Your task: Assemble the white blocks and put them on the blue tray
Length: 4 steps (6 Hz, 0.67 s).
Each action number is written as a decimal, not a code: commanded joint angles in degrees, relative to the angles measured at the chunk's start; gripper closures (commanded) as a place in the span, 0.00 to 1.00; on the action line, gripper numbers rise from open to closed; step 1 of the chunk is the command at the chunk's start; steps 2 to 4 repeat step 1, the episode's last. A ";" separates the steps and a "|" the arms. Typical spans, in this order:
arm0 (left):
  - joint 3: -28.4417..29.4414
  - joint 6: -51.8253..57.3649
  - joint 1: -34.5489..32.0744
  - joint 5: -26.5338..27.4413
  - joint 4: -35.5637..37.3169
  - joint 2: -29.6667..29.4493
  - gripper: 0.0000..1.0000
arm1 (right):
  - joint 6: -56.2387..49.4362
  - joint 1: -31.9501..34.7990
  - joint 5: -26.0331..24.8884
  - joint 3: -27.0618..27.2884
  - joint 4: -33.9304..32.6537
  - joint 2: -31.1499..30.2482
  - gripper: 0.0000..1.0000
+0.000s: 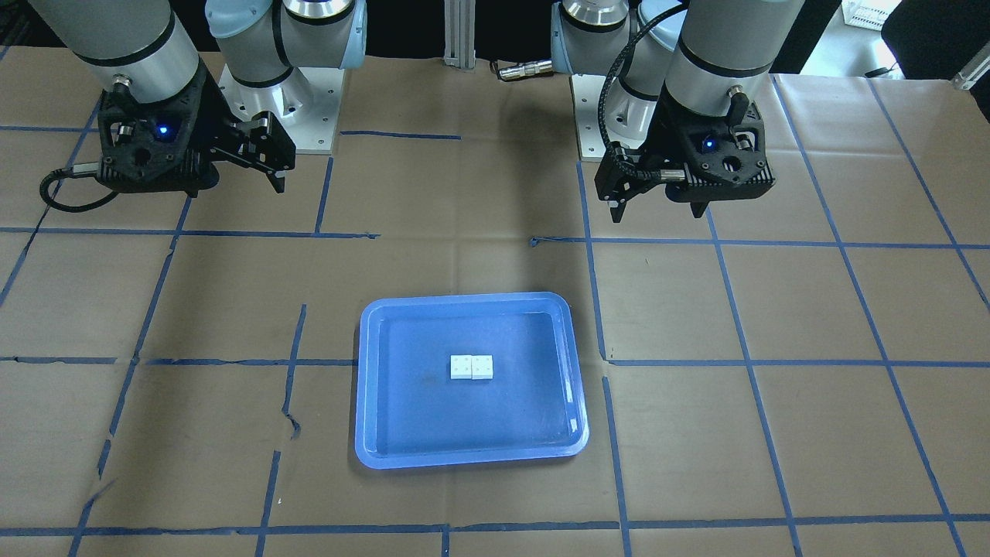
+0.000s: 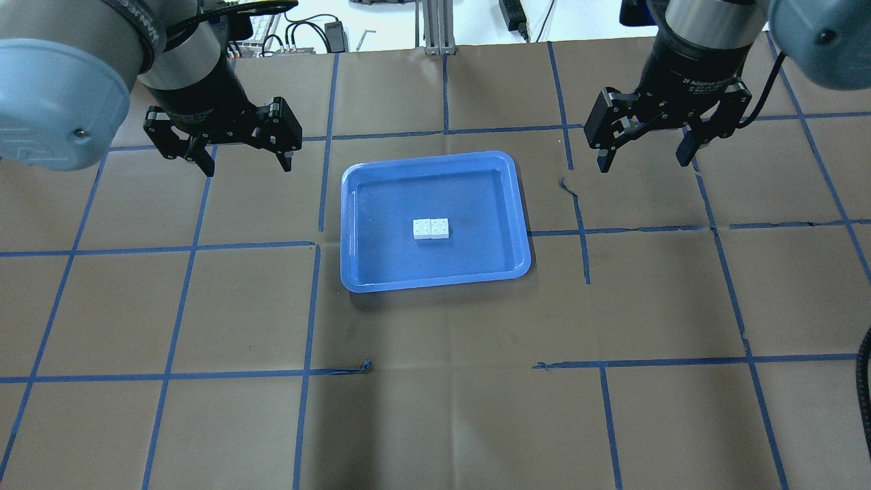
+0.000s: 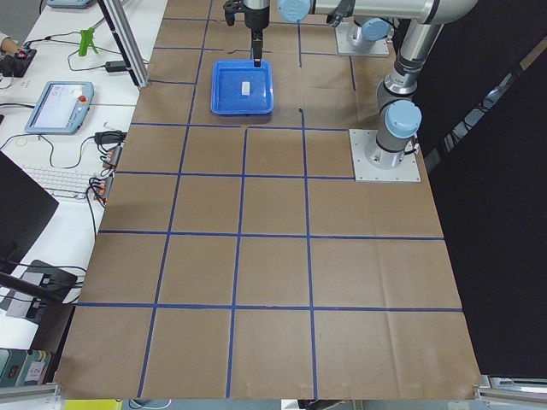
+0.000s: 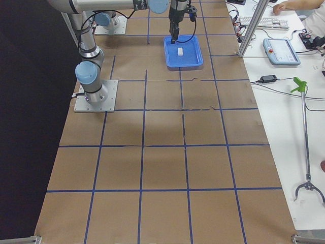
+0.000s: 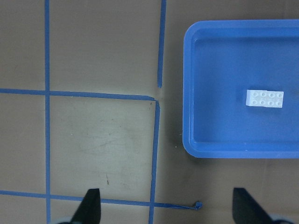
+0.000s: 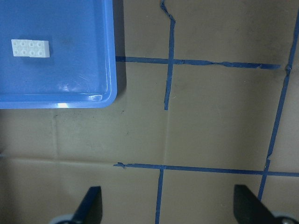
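The two white blocks [image 2: 431, 229] lie side by side, touching, studs up, near the middle of the blue tray [image 2: 435, 280]. They also show in the front view [image 1: 472, 367] on the tray [image 1: 472, 456]. My left gripper [image 2: 247, 163] is open and empty, raised over the table left of the tray. My right gripper [image 2: 642, 161] is open and empty, raised to the tray's right. The left wrist view shows the blocks [image 5: 265, 98] in the tray [image 5: 233, 151] ahead of that gripper [image 5: 168, 207]. The right wrist view shows the blocks [image 6: 30, 48] too.
Brown paper with a blue tape grid [image 2: 313, 306] covers the table. The arm bases [image 1: 278, 108] stand at the robot's side. Desks with a keyboard and pendant [image 3: 60, 107] lie beyond the table's far edge.
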 commanded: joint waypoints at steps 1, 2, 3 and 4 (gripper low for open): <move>0.00 0.00 0.00 0.00 0.00 -0.04 0.01 | 0.10 0.00 -0.02 -0.03 0.19 0.09 0.00; 0.00 0.00 0.00 0.00 0.00 -0.04 0.01 | 0.10 0.00 -0.02 -0.03 0.19 0.09 0.00; 0.00 0.00 0.00 0.00 0.00 -0.04 0.01 | 0.10 0.00 -0.02 -0.03 0.19 0.09 0.00; 0.00 0.00 0.00 0.00 0.00 -0.04 0.01 | 0.10 0.00 -0.02 -0.03 0.19 0.09 0.00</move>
